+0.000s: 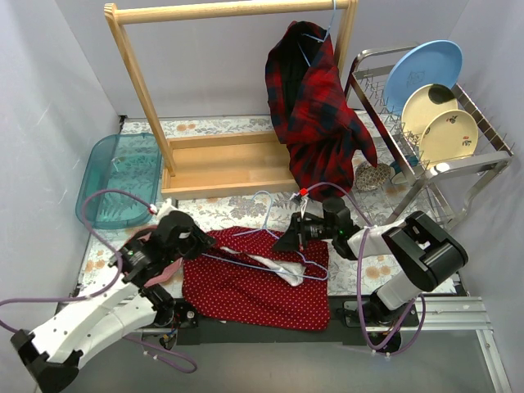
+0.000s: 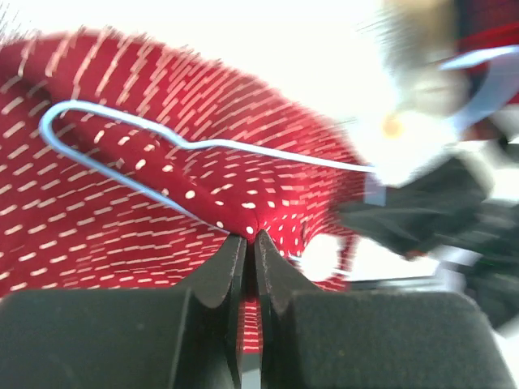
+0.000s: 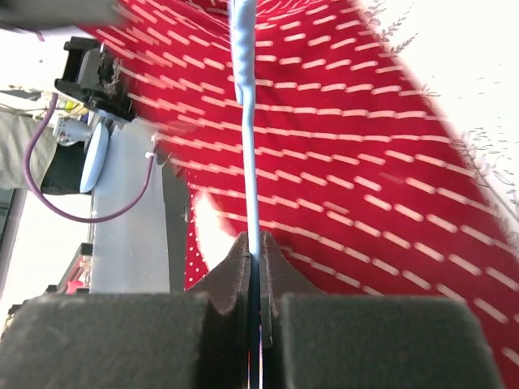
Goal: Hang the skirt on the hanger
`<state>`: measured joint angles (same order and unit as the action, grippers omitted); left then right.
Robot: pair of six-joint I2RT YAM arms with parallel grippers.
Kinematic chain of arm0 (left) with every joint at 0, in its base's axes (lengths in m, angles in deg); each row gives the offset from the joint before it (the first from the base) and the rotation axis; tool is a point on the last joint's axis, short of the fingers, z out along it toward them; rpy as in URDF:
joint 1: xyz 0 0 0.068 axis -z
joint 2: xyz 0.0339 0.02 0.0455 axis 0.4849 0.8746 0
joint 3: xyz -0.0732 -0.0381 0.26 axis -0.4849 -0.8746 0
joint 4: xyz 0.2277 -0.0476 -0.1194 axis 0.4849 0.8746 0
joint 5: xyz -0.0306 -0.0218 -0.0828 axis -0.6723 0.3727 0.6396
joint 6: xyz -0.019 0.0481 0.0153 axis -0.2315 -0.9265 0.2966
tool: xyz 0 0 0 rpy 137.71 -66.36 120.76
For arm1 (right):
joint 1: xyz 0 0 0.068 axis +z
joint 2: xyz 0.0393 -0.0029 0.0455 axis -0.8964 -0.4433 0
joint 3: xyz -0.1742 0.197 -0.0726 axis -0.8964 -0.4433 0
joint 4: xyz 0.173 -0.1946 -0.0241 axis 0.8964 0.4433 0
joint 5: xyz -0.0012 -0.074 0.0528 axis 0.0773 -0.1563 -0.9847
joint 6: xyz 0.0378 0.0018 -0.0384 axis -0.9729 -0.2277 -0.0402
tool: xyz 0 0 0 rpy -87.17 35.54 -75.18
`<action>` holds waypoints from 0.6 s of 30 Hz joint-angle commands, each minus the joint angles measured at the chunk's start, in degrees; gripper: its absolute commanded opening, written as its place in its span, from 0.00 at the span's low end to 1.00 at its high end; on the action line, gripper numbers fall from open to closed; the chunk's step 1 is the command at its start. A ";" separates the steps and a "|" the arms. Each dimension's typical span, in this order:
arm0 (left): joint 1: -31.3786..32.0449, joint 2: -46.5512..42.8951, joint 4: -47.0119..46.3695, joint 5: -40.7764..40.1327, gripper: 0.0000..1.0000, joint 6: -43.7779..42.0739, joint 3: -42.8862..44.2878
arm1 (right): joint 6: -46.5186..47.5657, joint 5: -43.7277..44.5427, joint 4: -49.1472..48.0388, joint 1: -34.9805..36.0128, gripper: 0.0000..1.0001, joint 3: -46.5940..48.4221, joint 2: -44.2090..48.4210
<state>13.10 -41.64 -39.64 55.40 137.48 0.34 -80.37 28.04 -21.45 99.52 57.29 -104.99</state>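
Observation:
A red skirt with white dots lies flat on the table's near middle. A light blue wire hanger lies across its top edge. My left gripper is shut on a fold of the skirt at its upper left corner; in the left wrist view the fabric bunches between the jaws with the hanger wire lying on it. My right gripper is shut on the hanger; in the right wrist view the blue wire runs straight out of the jaws over the skirt.
A wooden clothes rack stands at the back with a red plaid shirt hanging on it. A dish rack with plates is at the right. A teal plastic tray sits at the left.

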 commanded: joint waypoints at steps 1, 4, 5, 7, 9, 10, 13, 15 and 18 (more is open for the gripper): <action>-0.27 -4.50 6.19 -6.55 0.00 2.08 8.42 | 1.19 -1.30 0.91 -0.50 0.01 1.47 1.93; -0.27 -5.74 7.51 -8.74 0.00 3.14 11.15 | 1.10 -1.91 1.26 -0.50 0.01 1.56 2.81; -0.18 -6.18 7.95 -9.10 0.00 3.40 11.50 | 1.53 -1.83 1.69 -0.50 0.01 1.47 3.16; -0.18 -6.70 8.92 -9.28 0.00 4.28 11.95 | 3.20 -0.87 3.53 -0.50 0.01 1.64 4.30; -0.18 -7.93 8.84 -7.97 0.00 5.16 12.21 | 6.35 0.19 7.56 -0.42 0.01 1.99 4.75; -0.18 -8.55 8.75 -7.61 0.00 5.51 12.21 | 6.89 0.89 8.20 -0.50 0.01 2.17 4.83; -0.18 -10.31 10.41 -8.57 0.00 6.22 11.95 | 7.60 1.60 8.99 -0.50 0.01 2.43 3.96; -0.18 -10.40 13.21 -10.24 0.02 7.36 11.16 | 7.95 1.77 9.43 -0.50 0.01 2.87 3.34; -0.18 -10.57 13.41 -8.15 0.38 9.03 6.69 | 8.65 2.39 10.66 -0.50 0.01 3.49 2.46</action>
<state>13.10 -52.00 -28.76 48.39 143.55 10.29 -74.36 29.16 -13.04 99.06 58.49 -101.45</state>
